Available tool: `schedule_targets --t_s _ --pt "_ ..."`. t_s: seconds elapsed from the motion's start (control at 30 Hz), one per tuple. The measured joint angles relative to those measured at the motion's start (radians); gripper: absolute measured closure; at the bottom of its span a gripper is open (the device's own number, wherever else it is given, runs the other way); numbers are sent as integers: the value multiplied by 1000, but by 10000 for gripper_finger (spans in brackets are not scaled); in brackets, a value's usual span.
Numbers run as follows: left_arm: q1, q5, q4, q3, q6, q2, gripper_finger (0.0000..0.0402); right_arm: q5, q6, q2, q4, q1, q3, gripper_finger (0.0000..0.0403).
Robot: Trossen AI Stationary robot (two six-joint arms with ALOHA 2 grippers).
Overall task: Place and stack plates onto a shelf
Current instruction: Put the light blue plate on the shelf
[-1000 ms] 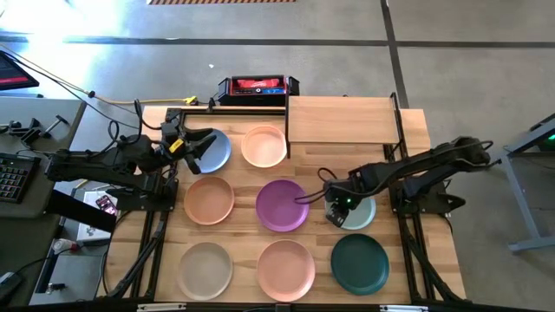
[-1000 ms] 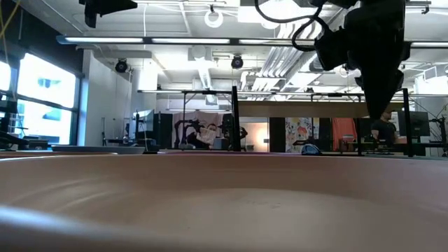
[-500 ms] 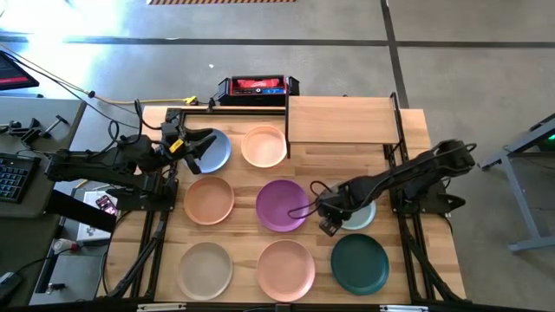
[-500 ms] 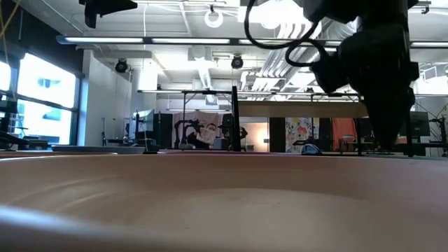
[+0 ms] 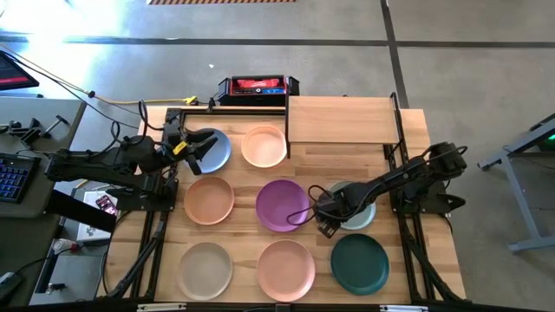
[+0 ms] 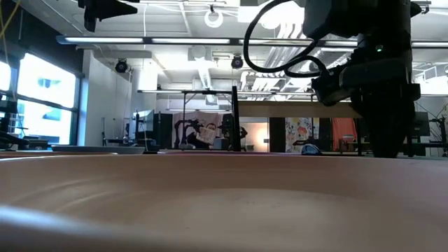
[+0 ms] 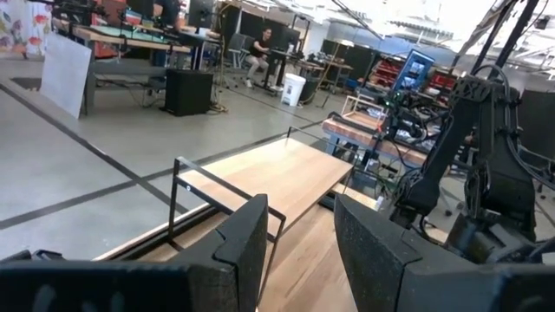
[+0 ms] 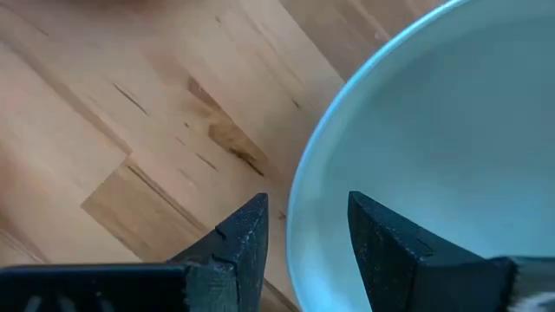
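High view. The right arm reaches from the table's right edge toward the centre; the right gripper (image 5: 324, 217) is lowered at the pale green plate (image 5: 357, 211), on the side of its rim that faces the purple plate (image 5: 282, 205). The left arm lies along the left edge, with the left gripper (image 5: 201, 147) over the blue plate (image 5: 214, 150). The other plates are spread across the table (image 5: 412, 130): peach plate (image 5: 264, 146), orange plate (image 5: 208, 200), beige plate (image 5: 205, 266), pink plate (image 5: 285, 268), dark teal plate (image 5: 360, 263). The shelf (image 5: 341, 119) stands at the far right corner with nothing on it; a bare strip of table lies between it and the pale green plate. A red-and-black box (image 5: 257, 86) sits beyond the far edge.

Low view. The rim of the pink plate fills the foreground. The right arm descends at the right, its fingers reaching down behind that rim.

Left wrist view. The left gripper's fingers (image 7: 247, 247) stand apart, holding nothing; the shelf shows ahead, its top bare.

Right wrist view. The right gripper's jaws are released, one finger over the wood and one over the plate's inside, straddling the pale green rim. Bare tabletop lies outside the rim.
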Motion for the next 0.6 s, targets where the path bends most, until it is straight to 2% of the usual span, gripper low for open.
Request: schedule_targets --t_s 0.43,0.6 --pt "0 0 -5 0 1 0 275 3 -1 36 15 0 0 265" --pt "0 0 -6 0 1 0 275 9 0 37 13 0 0 296"
